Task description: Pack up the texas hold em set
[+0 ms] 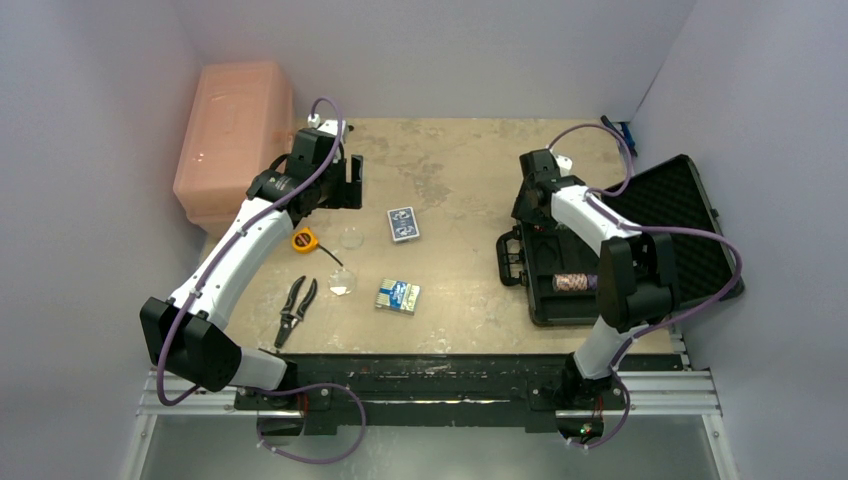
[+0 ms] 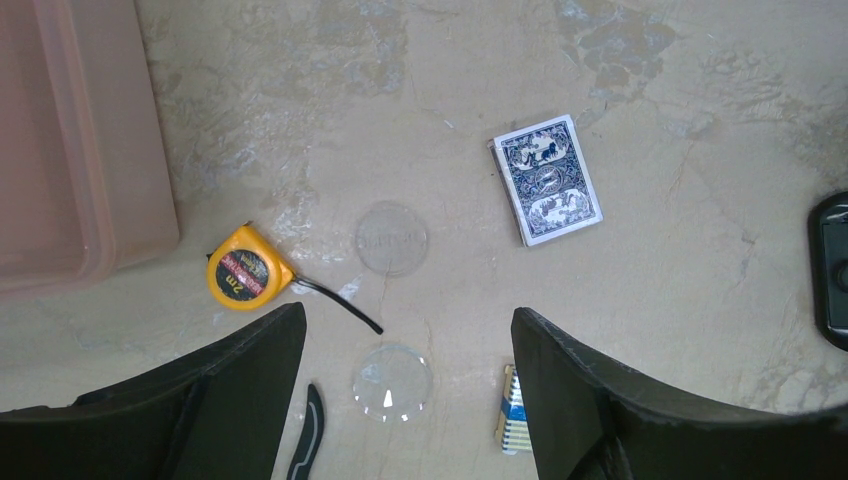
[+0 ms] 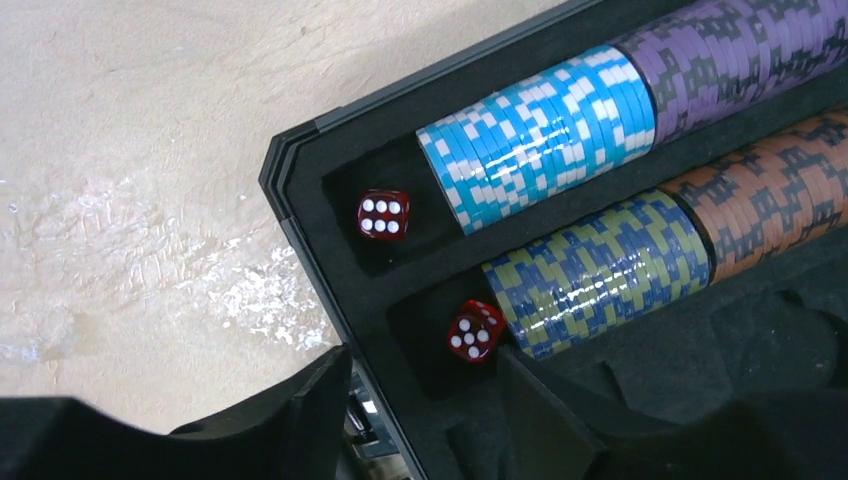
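Observation:
The black briefcase [image 1: 560, 300] lies open at the right, its foam lid [image 1: 680, 210] laid back. In the right wrist view its wall [image 3: 300, 200] holds chip rows [image 3: 540, 135] and two red dice [image 3: 383, 214], [image 3: 476, 331] in foam pockets. My right gripper [image 3: 420, 365] is open and empty, astride the case's edge by the nearer die; it also shows in the top view [image 1: 527, 215]. A blue-backed deck, a striped box, [image 1: 398, 297] and two pale discs [image 1: 351, 238], [image 1: 342, 281] lie mid-table. My left gripper [image 2: 408, 320] is open and empty, above the discs [image 2: 392, 238], [image 2: 392, 382].
A big pink bin [image 1: 232, 130] stands at the far left. A yellow tape measure [image 1: 303, 239] and black-handled pliers [image 1: 295, 305] lie left of the discs. The tape measure [image 2: 245, 275] and a pliers handle [image 2: 308, 440] also show in the left wrist view.

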Robot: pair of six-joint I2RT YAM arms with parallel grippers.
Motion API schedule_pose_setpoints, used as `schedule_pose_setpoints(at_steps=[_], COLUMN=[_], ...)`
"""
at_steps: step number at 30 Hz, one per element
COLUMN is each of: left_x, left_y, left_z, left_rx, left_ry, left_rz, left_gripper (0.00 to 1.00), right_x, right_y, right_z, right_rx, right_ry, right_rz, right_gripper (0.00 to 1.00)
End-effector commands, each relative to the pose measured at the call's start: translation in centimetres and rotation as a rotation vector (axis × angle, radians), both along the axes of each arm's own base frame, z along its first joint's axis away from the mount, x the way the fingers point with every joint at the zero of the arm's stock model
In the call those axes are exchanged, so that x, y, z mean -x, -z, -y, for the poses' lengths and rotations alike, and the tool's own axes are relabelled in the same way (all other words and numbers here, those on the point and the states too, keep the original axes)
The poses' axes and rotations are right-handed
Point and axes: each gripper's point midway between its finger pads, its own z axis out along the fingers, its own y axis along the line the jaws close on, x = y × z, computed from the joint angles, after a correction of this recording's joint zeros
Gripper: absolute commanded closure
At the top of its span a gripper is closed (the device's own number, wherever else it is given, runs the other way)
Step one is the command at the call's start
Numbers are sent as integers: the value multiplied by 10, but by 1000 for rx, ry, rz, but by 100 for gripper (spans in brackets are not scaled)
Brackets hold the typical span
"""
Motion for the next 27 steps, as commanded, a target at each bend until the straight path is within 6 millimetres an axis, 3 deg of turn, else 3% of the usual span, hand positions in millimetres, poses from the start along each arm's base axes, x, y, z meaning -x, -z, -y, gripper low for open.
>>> schedule_pose_setpoints(at_steps=[1,4,9,20,27], left_x=[-6,-6,-6,-6,-6], left_y=[-10,-10,-9,-10,-10], left_z=[3,4,3,3,3], left_rx=[11,11,10,9,6], left_ry=[14,15,15,15,14], left_rz=[44,47,43,45,47], left_gripper=[25,25,25,25,25], right_x=[5,11,21,42,51], right_y=[-18,-18,-14,0,16], right_z=[3,1,-3,-15,-27], right_rx=[-9,-23,-47,-83,-78], right_ry=[-15,-31,-53,-107,-153], right_rz=[51,49,40,-7,-58], right_gripper=[33,27,27,31,42])
